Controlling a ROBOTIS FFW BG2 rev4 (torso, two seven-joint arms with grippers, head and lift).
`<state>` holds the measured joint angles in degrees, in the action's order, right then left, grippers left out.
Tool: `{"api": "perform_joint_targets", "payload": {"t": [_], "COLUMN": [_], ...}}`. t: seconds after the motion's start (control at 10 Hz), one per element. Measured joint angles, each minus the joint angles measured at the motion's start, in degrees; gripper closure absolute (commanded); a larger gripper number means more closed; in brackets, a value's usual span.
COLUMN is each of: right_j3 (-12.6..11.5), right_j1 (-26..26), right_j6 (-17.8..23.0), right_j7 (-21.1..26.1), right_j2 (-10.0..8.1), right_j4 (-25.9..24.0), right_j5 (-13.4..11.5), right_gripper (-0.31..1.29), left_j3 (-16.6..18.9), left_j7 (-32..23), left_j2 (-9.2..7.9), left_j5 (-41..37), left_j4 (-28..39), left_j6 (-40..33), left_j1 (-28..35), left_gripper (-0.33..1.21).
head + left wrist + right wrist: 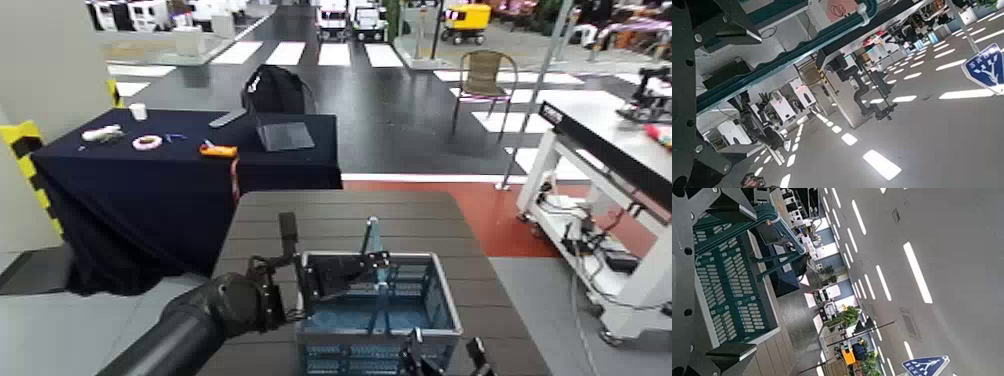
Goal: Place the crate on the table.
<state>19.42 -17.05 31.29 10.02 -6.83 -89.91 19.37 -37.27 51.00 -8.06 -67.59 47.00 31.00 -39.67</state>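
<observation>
The blue-grey lattice crate (378, 312) with its thin teal bail handle (372, 248) upright is over the near part of the dark brown slatted table (330, 215). My left gripper (305, 275) is at the crate's left rim, one finger outside the wall and one inside, spread open. The teal handle (789, 59) crosses the left wrist view. My right gripper (444, 356) is at the crate's near right corner, fingers spread. The right wrist view shows the crate's mesh wall (727, 286) between its fingers. The crate's base shows inside it.
A navy cloth-draped table (150, 170) with tape, a cup and a laptop stands beyond on the left. A white-framed workbench (600, 150) stands on the right. A chair (485, 85) is farther back. The slatted top beyond the crate is bare.
</observation>
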Motion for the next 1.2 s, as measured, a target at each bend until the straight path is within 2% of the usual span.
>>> {"api": "perform_joint_targets", "payload": {"t": [0.2,0.4,0.5,0.7,0.8,0.9,1.2], "right_j3": [-0.1,-0.2,-0.2,-0.3,-0.4,-0.5,-0.8], "right_j1": [-0.1,-0.2,-0.2,-0.4,-0.4,-0.5,-0.7], "right_j6": [0.0,-0.2,-0.3,-0.3,-0.3,-0.3,-0.3], "right_j7": [0.0,-0.1,-0.1,-0.1,-0.1,-0.1,-0.1], "right_j2": [-0.03,-0.03,-0.03,0.04,0.06,0.05,-0.03], "right_j4": [-0.1,-0.2,-0.2,-0.2,-0.2,-0.3,-0.4], "right_j5": [0.1,0.1,0.1,0.1,0.1,0.1,0.1], "right_gripper": [0.14,0.14,0.14,0.14,0.14,0.14,0.14], "left_j3": [1.6,5.4,8.1,15.8,18.6,20.9,26.9], "left_j7": [-0.5,-3.6,-7.0,-16.0,-17.8,-20.4,-29.7], "left_j2": [-0.35,-1.46,-2.24,-3.75,-4.3,-4.5,-3.45], "left_j5": [0.8,2.7,3.6,8.4,10.7,13.7,26.3], "left_j4": [0.8,4.4,8.0,19.3,23.6,27.4,37.4], "left_j6": [-1.6,-3.3,-4.5,-6.7,-7.9,-9.7,-18.4], "left_j1": [0.8,3.6,6.2,14.1,17.5,20.8,31.1], "left_gripper": [0.03,0.05,0.06,0.06,0.06,0.06,0.07]}}
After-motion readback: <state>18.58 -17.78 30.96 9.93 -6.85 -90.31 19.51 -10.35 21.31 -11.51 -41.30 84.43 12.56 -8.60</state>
